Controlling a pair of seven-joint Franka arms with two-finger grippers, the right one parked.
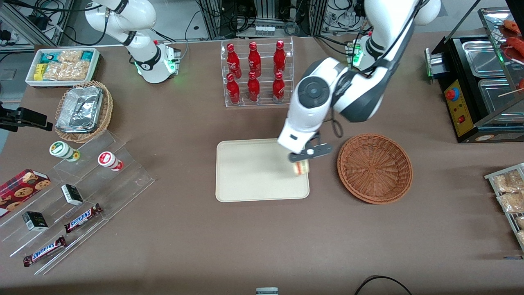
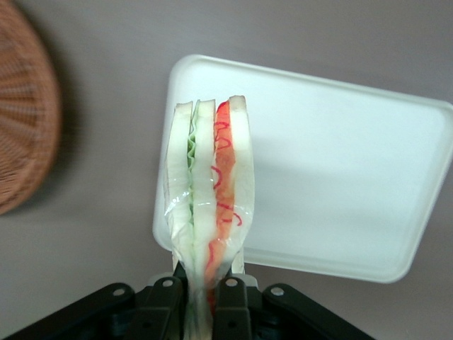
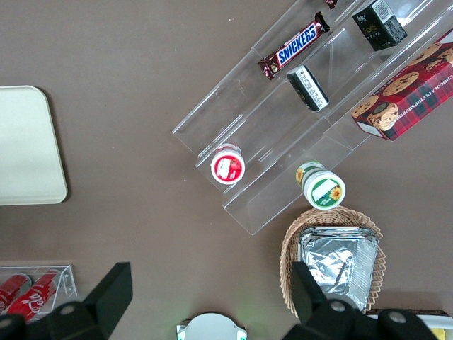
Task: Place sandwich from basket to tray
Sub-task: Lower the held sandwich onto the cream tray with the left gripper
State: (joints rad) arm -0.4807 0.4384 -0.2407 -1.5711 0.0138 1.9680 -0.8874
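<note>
White-bread sandwich (image 2: 209,212) points away from hand (image 2: 202,297).

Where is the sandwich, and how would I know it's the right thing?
Find the cream tray in the middle of the brown table, beside the round reddish-brown basket. Over the tray's edge nearest that basket, the gripper is shut on the sandwich. It's the only bread wedge, white with green and orange-red layers.

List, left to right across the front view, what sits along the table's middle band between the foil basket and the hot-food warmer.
Cream-beige rectangular plastic tray → claw gripping the wrapped triangular white-bread sandwich above the tray's edge → round reddish-brown woven wicker basket.
</note>
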